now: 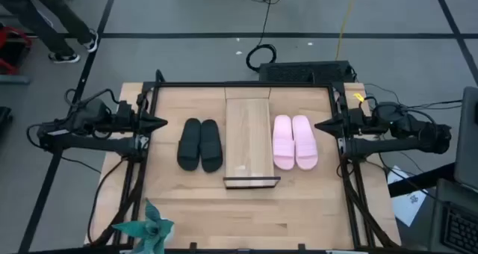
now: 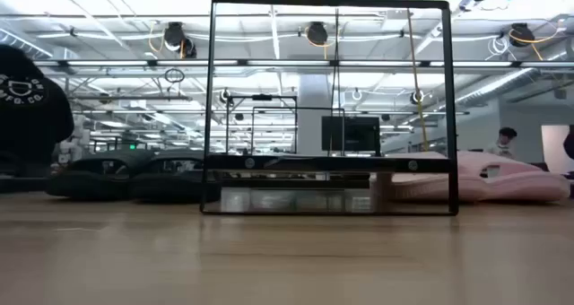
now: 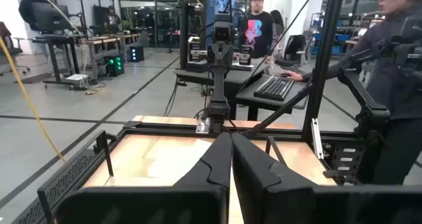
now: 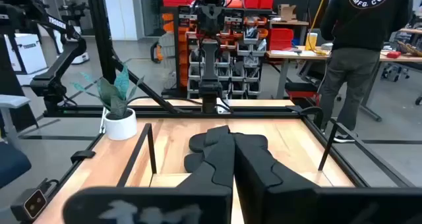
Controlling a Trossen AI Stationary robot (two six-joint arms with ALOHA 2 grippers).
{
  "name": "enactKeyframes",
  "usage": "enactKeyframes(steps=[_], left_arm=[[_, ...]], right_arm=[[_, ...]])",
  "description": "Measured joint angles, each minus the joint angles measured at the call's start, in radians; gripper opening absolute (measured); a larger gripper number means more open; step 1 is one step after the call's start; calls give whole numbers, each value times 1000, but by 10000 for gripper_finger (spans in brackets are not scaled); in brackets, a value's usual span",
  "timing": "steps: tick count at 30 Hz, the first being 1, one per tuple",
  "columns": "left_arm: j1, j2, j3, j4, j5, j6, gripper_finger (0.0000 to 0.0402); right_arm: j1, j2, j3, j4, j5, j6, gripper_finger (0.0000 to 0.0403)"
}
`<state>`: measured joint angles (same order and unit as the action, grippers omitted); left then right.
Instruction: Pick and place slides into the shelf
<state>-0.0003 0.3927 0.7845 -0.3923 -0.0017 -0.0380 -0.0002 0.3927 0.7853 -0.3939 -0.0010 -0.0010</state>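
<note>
In the high view the black pair of slides [image 1: 200, 144] lies side by side, soles on the table, left of the shelf [image 1: 249, 140]. The pale pink pair [image 1: 294, 141] lies right of it. The shelf is a long light-wood rack with a dark frame end toward the near edge. The low view shows the shelf frame [image 2: 332, 161] between the black pair [image 2: 126, 175] and the pink pair [image 2: 489, 178]. My left gripper [image 1: 163, 123] [image 3: 231, 145] is shut at the table's left edge, pointing at the black pair. My right gripper [image 1: 320, 125] [image 4: 232, 141] is shut at the right edge, pointing at the pink pair.
A dark metal frame [image 1: 243, 85] runs around the tabletop, with posts near both arms. A potted plant [image 1: 146, 228] stands at the near left corner. Bare wood lies between the slides and the near edge. People stand in the room beyond the table [image 4: 359, 46].
</note>
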Motion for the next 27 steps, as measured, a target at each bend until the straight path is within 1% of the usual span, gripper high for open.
enactKeyframes(steps=[5,12,17,27], left_arm=[[0,0,0,0,0,0,2],[0,0,0,0,0,0,24],[0,0,0,0,0,0,28],[0,0,0,0,0,0,6]], right_arm=[[0,0,0,0,0,0,0],[0,0,0,0,0,0,0],[0,0,0,0,0,0,0],[0,0,0,0,0,0,0]])
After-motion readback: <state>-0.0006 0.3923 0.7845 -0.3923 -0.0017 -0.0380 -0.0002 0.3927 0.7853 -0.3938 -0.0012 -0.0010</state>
